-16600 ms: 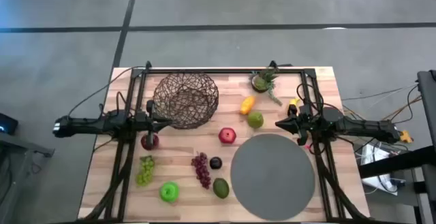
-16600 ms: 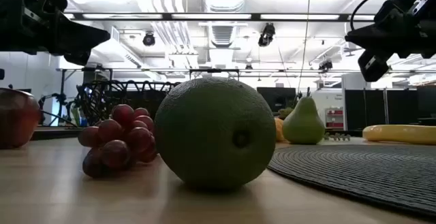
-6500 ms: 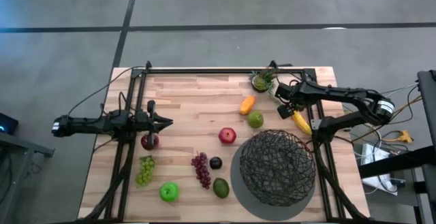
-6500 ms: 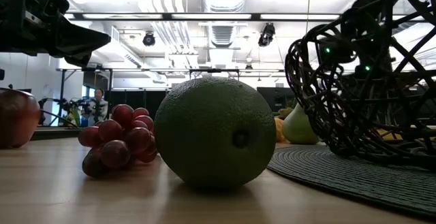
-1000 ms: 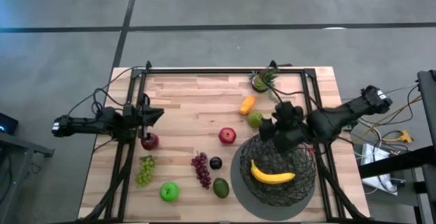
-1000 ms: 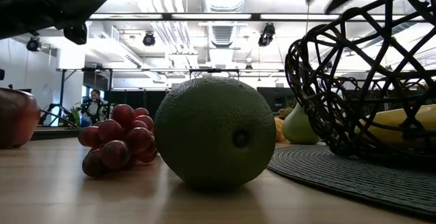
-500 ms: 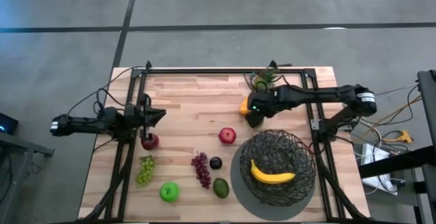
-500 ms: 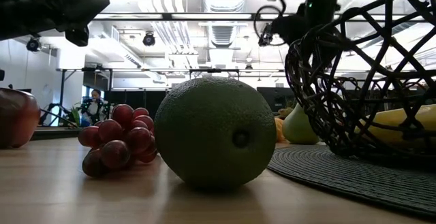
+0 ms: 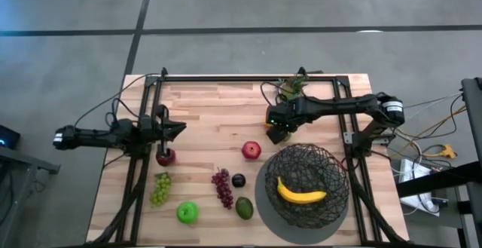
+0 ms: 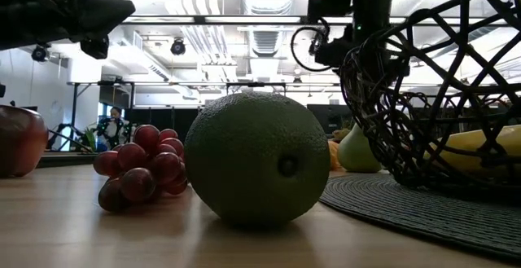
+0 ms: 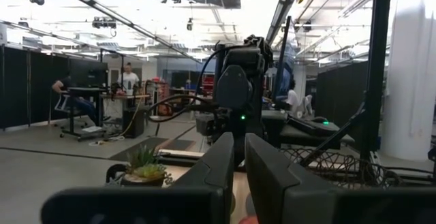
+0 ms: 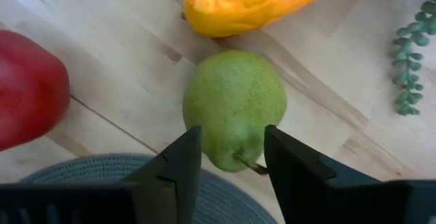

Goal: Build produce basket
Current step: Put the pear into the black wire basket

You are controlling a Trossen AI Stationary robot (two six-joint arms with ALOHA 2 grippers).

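The dark wire basket point(image 9: 324, 165) stands on the flat grey disc point(image 9: 263, 203), and the yellow banana point(image 9: 301, 194) lies inside it. My right gripper point(image 12: 231, 161) is open and hovers over the green pear point(image 12: 235, 108), pointing down. Its fingers stand on either side of the pear's stem end without touching it. The orange piece point(image 12: 252, 3) lies just beyond the pear, and a red apple point(image 12: 30, 88) is beside it. My left gripper point(image 9: 178, 127) is shut and waits over the table's left side, above another red apple point(image 9: 165, 157).
Green grapes point(image 9: 160, 189), a green apple point(image 9: 187, 212), purple grapes point(image 9: 223, 188), a plum point(image 9: 238, 180) and an avocado point(image 9: 244, 206) lie across the near part of the table. The small potted plant point(image 9: 290, 88) stands at the far edge, close behind my right arm.
My right gripper has left the space above the basket and moved a little left and toward the table's far edge. It now hangs over the pear and the orange piece. The banana has gone into the basket.
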